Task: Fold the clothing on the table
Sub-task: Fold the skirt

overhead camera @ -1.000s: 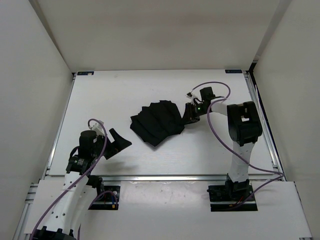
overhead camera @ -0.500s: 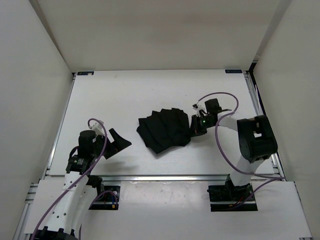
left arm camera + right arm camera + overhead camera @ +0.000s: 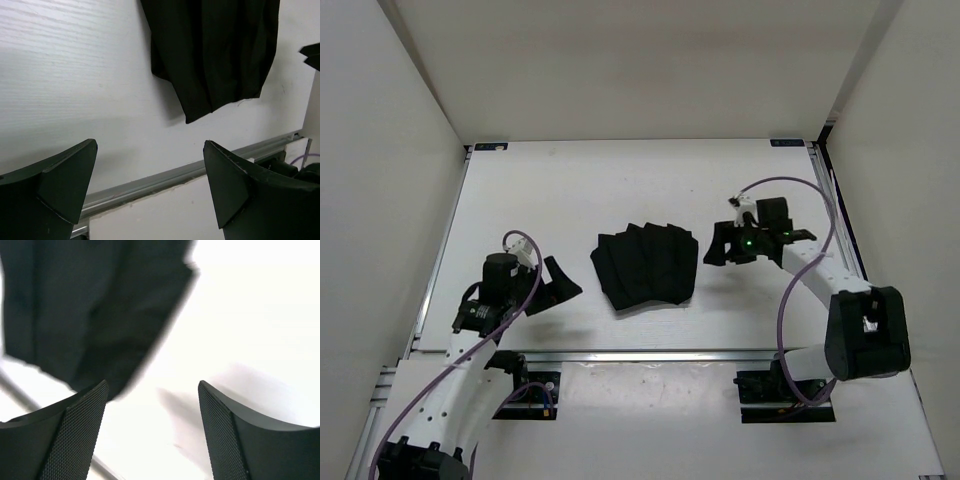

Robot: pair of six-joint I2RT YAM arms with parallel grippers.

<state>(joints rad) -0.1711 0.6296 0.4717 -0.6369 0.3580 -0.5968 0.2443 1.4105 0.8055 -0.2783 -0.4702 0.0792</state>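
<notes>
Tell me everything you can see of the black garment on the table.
The garment is black, matte, soft-looking fabric, roughly square, with parallel pleat lines and a stepped far edge. It lies flat near the middle of the white table, which alone touches it. The right end effector is open just off its right edge, and the left end effector is open farther away.

Bright even light; blurred clothing (image 3: pixel 75 305).

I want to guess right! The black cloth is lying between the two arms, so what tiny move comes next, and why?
Probably the right gripper, having just let go, moves farther away from the right edge of the clothing. It hangs open and empty beside that edge, and the clothing lies flat, now untouched.
</notes>
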